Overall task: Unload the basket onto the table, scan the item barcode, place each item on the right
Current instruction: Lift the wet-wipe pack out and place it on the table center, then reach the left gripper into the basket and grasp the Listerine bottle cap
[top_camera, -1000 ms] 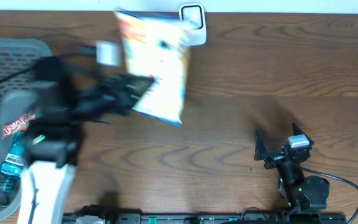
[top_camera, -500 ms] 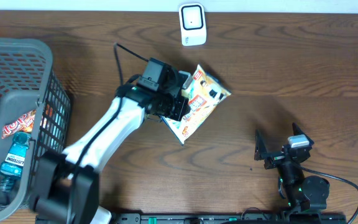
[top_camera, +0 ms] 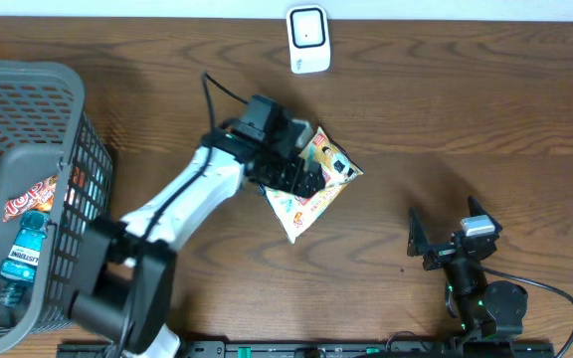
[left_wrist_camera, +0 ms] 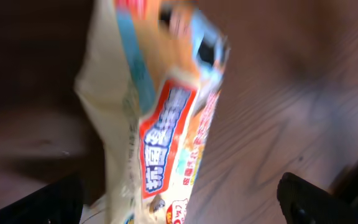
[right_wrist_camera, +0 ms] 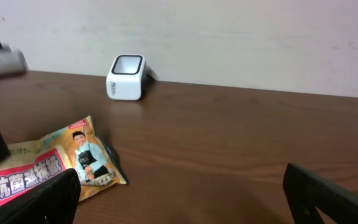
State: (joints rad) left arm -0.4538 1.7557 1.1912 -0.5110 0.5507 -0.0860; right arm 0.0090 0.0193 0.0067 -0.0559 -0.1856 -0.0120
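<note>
At nine o'clock on the table (top_camera: 466,119) stands the basket (top_camera: 28,80), with a bottle (top_camera: 20,261) and a red packet inside it; neither is my concern just now.

Toward the middle, my left pincer (top_camera: 301,177) hangs over the bag (top_camera: 334,167); my wrist view shows its two fingers spread wide, with the bag lying between them and clear table on the far side, so I am clamping nothing. The bag rests on the wood, outside the basket, printed front up, one corner pointing to three o'clock; I cannot find the barcode on any face that shows.

The scanner (top_camera: 307,38) sits at twelve o'clock from the bag, near the table's far edge, well apart from it; nothing is in front of its window.

At four o'clock from the bag my right pincer (top_camera: 444,234) is parked, fingers wide apart and holding nothing, looking across the table at the bag and the scanner.

My judgement of progress: the item has been held up by the scanner and is back on the table within my left arm's reach, and that is all I can count as done; no picture tells me whether a scan has registered. If it has not, what is left is most of the job: close on the bag, lift it, turn it until the barcode faces the scanner, and hold it there.
</note>
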